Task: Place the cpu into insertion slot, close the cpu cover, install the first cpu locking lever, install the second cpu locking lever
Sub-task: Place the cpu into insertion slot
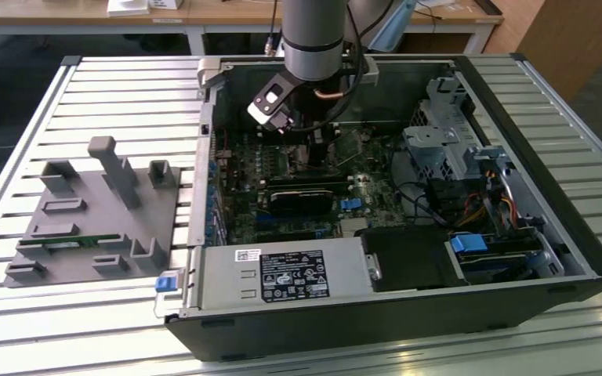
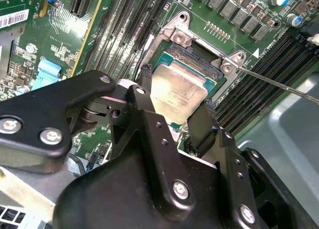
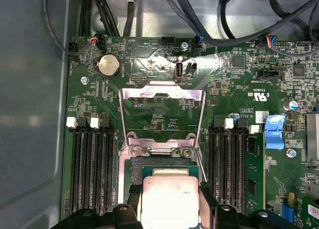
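From my console I see the gripper (image 2: 177,90) pinched narrow on the cpu (image 2: 177,92). One of its black fingers (image 2: 200,120) sits against each of two opposite edges of the chip. The cpu hangs directly over the slot (image 2: 194,53), very close to it or just entering. I cannot tell whether it has seated.

The chip is somewhat rectangular, so it has a long axis. It lies flat, dull metal top up. In the first wrist view its edges (image 3: 169,196) run about parallel to the slot rim (image 3: 137,170) and to the memory slots (image 3: 89,169) on either side.

The cover (image 3: 162,114) is swung open on its hinge, away from the gripper. Its window faces out toward the coin cell (image 3: 108,65). One lever (image 2: 279,83) sticks out as a thin rod, clear of the slot.

My worries from here:
- **Twist or tilt:** the chip could go in slightly crooked and ride up on the rim — that would bend the contacts beneath.
- **Wrong orientation:** I cannot see the corner mark, so it could be turned the wrong way round.
- **Finger clearance:** the fingers straddle the slot closely and may catch the rim.
- **Uneven release:** letting go unevenly could drag the chip out of line.
- **Cover falling:** a knock to the board (image 3: 164,69) could drop the open cover onto the chip.
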You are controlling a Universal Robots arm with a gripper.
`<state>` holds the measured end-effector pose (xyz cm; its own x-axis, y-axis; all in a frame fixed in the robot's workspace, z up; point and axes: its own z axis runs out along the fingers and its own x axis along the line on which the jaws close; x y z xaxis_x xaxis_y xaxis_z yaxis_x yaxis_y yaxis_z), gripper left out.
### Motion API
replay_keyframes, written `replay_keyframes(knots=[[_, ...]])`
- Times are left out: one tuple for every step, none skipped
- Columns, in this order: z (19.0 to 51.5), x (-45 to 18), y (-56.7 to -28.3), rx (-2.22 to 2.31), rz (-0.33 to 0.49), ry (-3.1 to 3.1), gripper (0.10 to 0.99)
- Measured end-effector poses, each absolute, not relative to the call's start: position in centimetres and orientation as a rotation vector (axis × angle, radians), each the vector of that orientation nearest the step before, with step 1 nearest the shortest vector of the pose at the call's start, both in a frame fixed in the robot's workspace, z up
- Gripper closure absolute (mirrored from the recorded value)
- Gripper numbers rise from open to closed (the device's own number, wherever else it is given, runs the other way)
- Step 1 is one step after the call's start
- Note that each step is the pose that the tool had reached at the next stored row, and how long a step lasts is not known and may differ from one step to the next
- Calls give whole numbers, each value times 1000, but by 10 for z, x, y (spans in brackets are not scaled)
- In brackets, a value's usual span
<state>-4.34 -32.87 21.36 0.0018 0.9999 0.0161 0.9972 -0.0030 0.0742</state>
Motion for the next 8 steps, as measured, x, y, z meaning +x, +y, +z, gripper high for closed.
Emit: replay_keyframes(knots=[[213, -43, -329, 2194, 99, 2189, 549], [213, -43, -329, 2194, 99, 2189, 549], [213, -43, -329, 2194, 99, 2189, 549], [212, -43, -329, 2194, 99, 2189, 549], [212, -43, -329, 2194, 99, 2189, 549], [212, -43, -329, 2194, 99, 2189, 549], [212, -43, -329, 2194, 99, 2189, 549], [211, -43, -329, 2194, 99, 2189, 549]])
